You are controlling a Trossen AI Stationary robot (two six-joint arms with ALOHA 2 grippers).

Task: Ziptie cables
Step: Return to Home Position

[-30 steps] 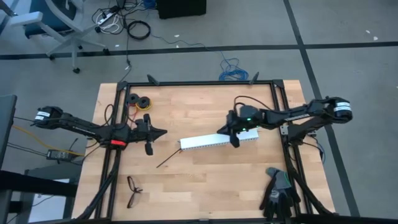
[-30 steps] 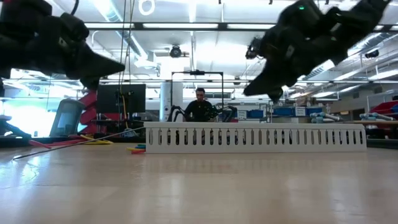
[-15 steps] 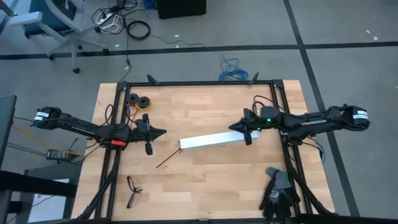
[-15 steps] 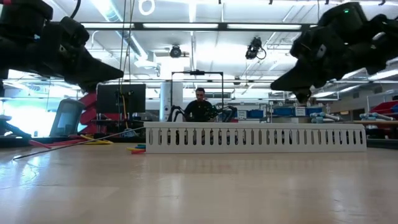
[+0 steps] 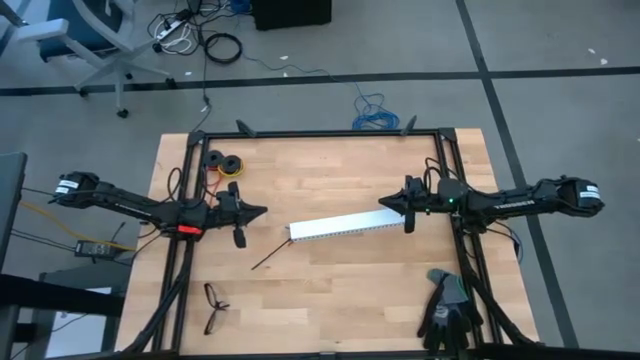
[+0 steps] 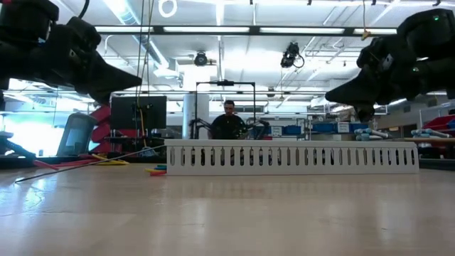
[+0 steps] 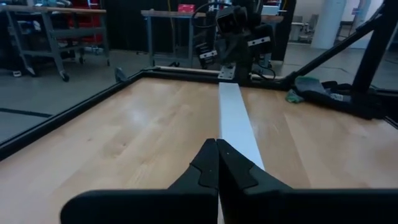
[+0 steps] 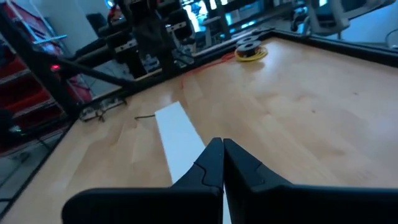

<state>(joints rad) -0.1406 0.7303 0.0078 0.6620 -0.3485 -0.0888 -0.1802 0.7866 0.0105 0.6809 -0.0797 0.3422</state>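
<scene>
A white slotted strip (image 5: 352, 225) lies flat across the middle of the wooden table. A thin black ziptie (image 5: 268, 258) lies on the wood just off the strip's left end. Yellow and red cables (image 6: 106, 161) lie on the table at the far left, behind my left arm; the high view shows both there. My left gripper (image 5: 264, 212) hovers shut left of the strip, pointing level at it. My right gripper (image 5: 381, 201) hovers shut above the strip's right end, pointing level along it. Neither touches anything.
Two black tape rolls with yellow cable around one (image 5: 224, 162) sit at the far left corner. Black eyeglasses (image 5: 213, 305) lie near the front left, dark gloves (image 5: 447, 305) at the front right edge. A black frame (image 5: 320, 133) rims the table.
My right gripper has drawn back toward the table's right edge, from over the strip's right part to its right end. It has risen a little and levelled out, staying shut. The strip, ziptie and cables have not moved.
</scene>
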